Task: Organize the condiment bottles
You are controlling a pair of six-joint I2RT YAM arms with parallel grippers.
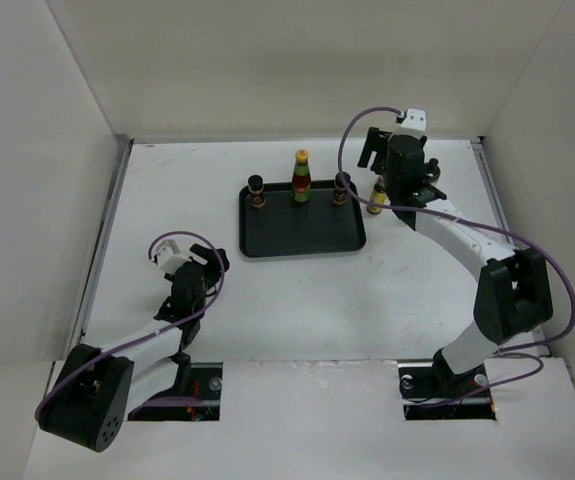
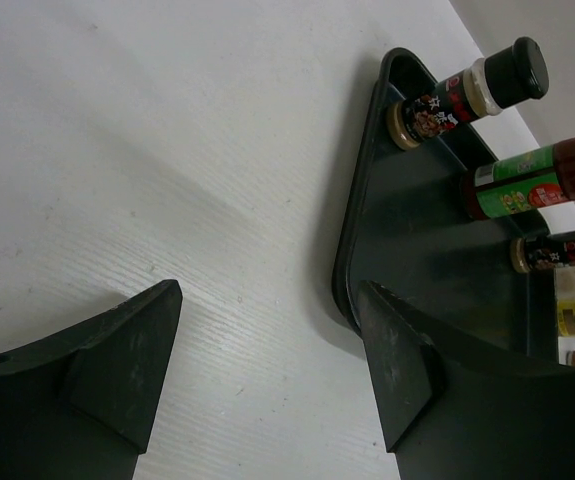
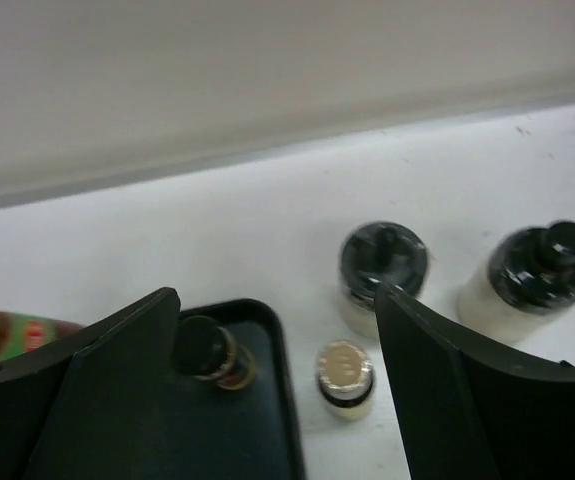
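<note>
White desk point(image 1: 267, 300) and plain pale walls are all the setting we have. Three of the condiment bottles stand upright along the far edge of a black tray point(image 1: 302, 238). A dark bottle point(image 1: 255, 190) is at the left, and the tall red bottle point(image 1: 301, 178) with green neck and yellow cap is in the middle. A second dark bottle point(image 1: 341, 188) stands in the far right corner.

Off the tray, just beside that corner, a small bottle point(image 3: 345, 378) stands on the desk. Slightly farther right we see a cream bottle point(image 3: 382, 268) with a black cap and another cream bottle point(image 3: 532, 280) like it. The two are near each other but not touching.

Above this group hangs the right end effector point(image 3: 277, 300), its fingers spread wide and pinching nothing. From its wrist view we see the corner bottle and the small bottle in the gap between them.

We find the left end effector point(image 2: 267, 305) low over bare desk, to the near left of the tray and well apart from every bottle. It faces the tray with its fingers spread and nothing between them.
</note>
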